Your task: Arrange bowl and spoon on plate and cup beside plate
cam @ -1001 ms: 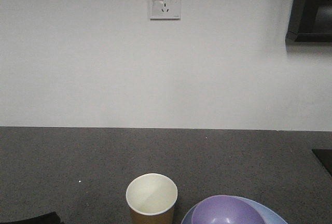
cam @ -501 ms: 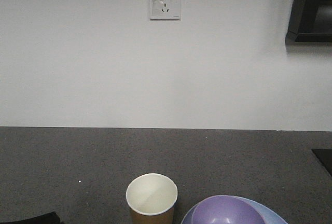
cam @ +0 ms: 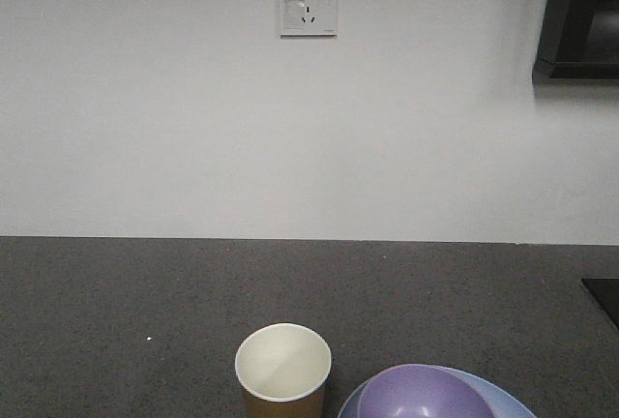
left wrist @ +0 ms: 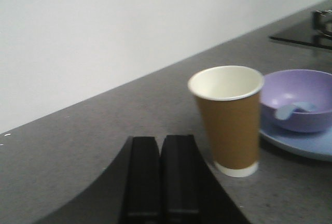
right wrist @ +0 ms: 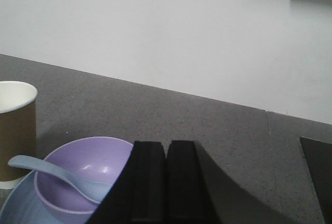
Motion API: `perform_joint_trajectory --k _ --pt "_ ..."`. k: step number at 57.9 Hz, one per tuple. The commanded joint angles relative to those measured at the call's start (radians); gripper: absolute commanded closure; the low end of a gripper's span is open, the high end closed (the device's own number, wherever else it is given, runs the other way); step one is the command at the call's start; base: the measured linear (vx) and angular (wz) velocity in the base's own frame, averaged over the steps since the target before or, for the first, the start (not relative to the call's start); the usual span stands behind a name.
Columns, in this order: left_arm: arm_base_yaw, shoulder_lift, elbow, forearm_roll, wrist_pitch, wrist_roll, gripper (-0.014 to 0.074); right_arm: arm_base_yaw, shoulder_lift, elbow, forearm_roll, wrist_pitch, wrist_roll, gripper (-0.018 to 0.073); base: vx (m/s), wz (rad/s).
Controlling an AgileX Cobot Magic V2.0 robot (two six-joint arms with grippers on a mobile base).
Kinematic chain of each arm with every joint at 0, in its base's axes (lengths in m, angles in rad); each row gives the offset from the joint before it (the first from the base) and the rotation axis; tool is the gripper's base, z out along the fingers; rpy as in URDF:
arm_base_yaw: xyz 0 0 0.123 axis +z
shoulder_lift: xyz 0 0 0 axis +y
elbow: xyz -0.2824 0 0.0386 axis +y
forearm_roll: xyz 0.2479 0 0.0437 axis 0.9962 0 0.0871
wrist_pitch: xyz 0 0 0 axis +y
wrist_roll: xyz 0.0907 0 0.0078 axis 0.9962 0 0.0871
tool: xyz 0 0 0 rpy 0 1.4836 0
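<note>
Layout looks done: spoon (right wrist: 46,171) in purple bowl (right wrist: 78,175) on plate (left wrist: 306,143), paper cup (left wrist: 228,117) beside it, both grippers (left wrist: 161,175) (right wrist: 166,180) pressed together, empty; next just retract.

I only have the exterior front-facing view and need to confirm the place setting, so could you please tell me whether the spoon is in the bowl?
Observer: Yes. The pale spoon lies in the purple bowl, its handle sticking out over the rim toward the cup side.
Operator: Thank you. Does the paper cup touch the plate?
Observer: No. In the left wrist view the paper cup stands upright just clear of the blue-grey plate.
Operator: And are the grippers holding anything?
Observer: No. The left gripper and right gripper both show their fingers pressed together with nothing between them.
</note>
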Motion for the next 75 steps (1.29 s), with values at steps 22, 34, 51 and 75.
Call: perform_joint_trajectory --k 22,34,51,75 --pt "0.479 -0.503 0.297 -0.089 -0.122 0.001 0.0599 0.000 0.007 -0.029 0.004 -0.079 -0.011 0.0565 0.00 0.00" --pt "0.451 -0.498 0.316 -0.057 -0.088 0.001 0.0599 0.000 0.007 -0.029 0.004 -0.080 -0.011 0.0565 0.00 0.00" --pt "0.399 -0.497 0.316 -0.058 -0.088 0.000 0.0599 0.000 0.007 -0.029 0.004 -0.080 -0.011 0.0565 0.00 0.00" --pt "0.399 -0.497 0.316 -0.058 -0.088 0.000 0.0599 0.000 0.007 -0.029 0.004 -0.080 -0.011 0.0565 0.00 0.00"
